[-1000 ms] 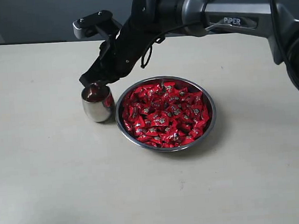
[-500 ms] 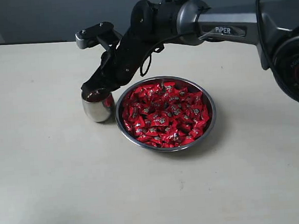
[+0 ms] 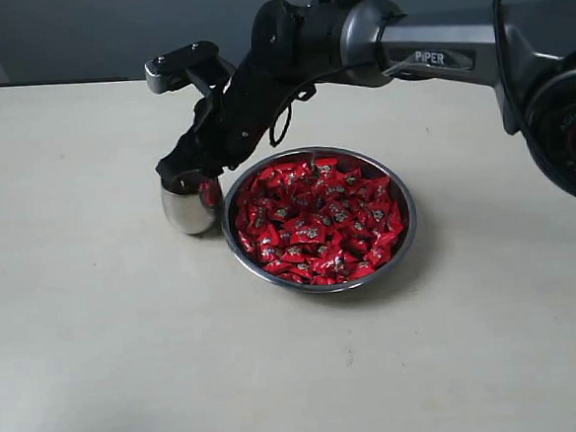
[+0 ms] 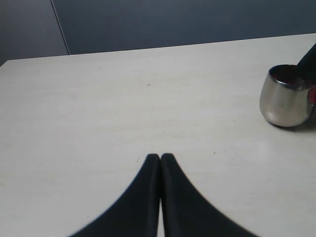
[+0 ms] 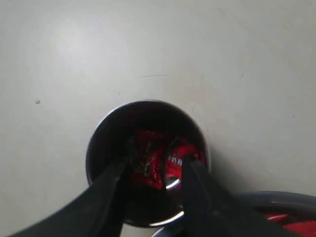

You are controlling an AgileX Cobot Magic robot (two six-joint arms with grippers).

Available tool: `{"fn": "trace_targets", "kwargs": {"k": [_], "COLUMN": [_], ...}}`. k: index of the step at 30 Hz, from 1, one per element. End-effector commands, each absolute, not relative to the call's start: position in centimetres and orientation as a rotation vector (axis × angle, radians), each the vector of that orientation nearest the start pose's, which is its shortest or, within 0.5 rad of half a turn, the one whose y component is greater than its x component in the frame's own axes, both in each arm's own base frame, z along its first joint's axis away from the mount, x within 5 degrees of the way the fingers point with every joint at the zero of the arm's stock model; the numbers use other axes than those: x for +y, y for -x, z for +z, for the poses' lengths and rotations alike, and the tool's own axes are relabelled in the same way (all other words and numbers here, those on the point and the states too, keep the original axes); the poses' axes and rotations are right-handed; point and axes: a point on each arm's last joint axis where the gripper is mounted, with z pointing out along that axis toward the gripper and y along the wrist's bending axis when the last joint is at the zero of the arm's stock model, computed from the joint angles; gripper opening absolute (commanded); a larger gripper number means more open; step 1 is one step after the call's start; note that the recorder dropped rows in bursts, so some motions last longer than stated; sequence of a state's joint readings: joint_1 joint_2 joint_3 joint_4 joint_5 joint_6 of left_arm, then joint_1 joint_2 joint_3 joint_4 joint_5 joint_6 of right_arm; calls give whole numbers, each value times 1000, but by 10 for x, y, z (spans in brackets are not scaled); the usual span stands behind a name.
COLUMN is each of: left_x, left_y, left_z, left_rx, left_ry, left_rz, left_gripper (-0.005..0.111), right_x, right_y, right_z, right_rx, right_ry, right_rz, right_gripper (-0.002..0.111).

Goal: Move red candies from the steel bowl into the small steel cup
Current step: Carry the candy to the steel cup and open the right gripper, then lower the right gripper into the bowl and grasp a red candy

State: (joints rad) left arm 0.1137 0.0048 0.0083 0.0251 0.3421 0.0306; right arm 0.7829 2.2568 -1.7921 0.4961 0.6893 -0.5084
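The steel bowl [image 3: 400, 233] sits mid-table, heaped with red candies [image 3: 318, 219]. Just left of it, almost touching, stands the small steel cup [image 3: 189, 211]. My right gripper [image 3: 188, 174] reaches across and hangs at the cup's mouth. In the right wrist view the right gripper [image 5: 157, 160] is open, its fingertips dipping inside the cup [image 5: 96, 140], and a few red candies [image 5: 150, 158] lie loose in the cup between them. The bowl's rim [image 5: 276, 200] shows beside it. My left gripper [image 4: 160, 157] is shut and empty, well above bare table, with the cup [image 4: 284, 101] off to one side.
The pale table [image 3: 130, 365] spreads wide around the bowl and cup. The right arm [image 3: 435, 52] stretches over the table's back, above the bowl's far side. A dark wall [image 4: 173, 22] lies behind the table's far edge.
The right gripper's fingers have parted over the cup. Before that the gripper dropped slightly to the cup's mouth. Bowl and cup have not moved.
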Motion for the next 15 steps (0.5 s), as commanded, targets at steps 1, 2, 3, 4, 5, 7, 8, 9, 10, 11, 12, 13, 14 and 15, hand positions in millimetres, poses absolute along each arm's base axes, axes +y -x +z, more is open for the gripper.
{"fn": "trace_targets", "kwargs": {"k": [1,2,3,4,5,7,8,9,10,11,12,13,14,15], "left_x": [7,7,7,7,7,7,7,7,7,7,7,7,7,7], "left_y": [-53,-53,-53,-53,-53,-53,-53,-53,-53,-53,-53,-53,-53,-53], "left_z": [183,183,183,183,183,183,183,183,183,183,183,183,183,183], "left_rx": [1822,1822,1822,1822,1822,1822,1822,1822,1822,1822,1822,1822,1822,1822], "left_ry": [55,55,55,55,55,55,55,55,55,55,55,55,55,55], "left_rz": [124,124,124,124,124,124,124,124,124,124,124,124,124,124], "left_gripper": [0,0,0,0,0,0,0,0,0,0,0,0,0,0], "right_x": [368,367,366,365,363,356,353,350,346,339,331,329,323,321], "right_y": [-334,-333,-332,-330,-329,-324,-323,-322,-321,-320,-321,-321,-320,-319], "right_z": [192,201,207,212,218,235,240,243,246,249,248,246,240,235], "right_rx": [2267,2251,2242,2238,2235,2241,2246,2254,2267,2304,2361,2391,2439,2457], "right_ry": [1270,1267,1269,1273,1277,1290,1299,1312,1321,1331,1325,1316,1327,1338], "right_rz": [613,617,619,619,614,580,565,538,504,425,325,292,242,226], "right_gripper": [37,36,36,36,36,36,36,36,36,36,36,36,36,36]}}
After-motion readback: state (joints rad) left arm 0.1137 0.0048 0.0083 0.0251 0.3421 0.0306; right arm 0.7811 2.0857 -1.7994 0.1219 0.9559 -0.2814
